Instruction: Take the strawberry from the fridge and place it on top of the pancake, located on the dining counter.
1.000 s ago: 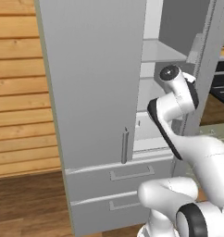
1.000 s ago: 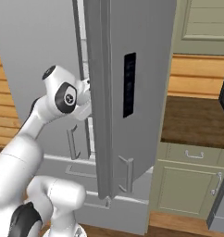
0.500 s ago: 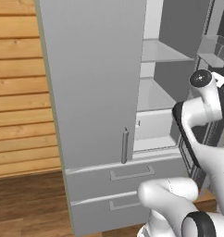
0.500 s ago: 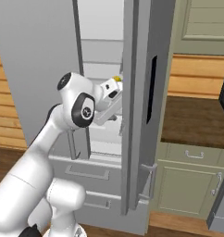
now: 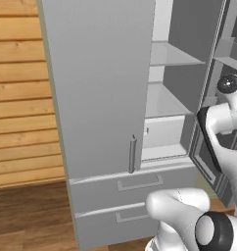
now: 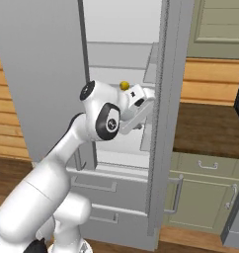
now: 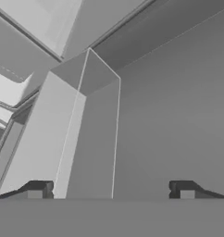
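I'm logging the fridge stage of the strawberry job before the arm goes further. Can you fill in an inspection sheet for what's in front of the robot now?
Surface: pale fridge shelves, bare where they show but for a small yellow fruit.
Job's things: fridge, right door swung open, left door shut; strawberry, pancake and dining counter nothing seen.
Clutter: small yellow round fruit inside the fridge, just above the arm's wrist.
Grippers: pincer open, empty, facing grey fridge panels.
Cables: nothing seen.
Surroundings: two bottom drawers shut; wood-plank wall; green cabinets under a dark brown counter to the right.
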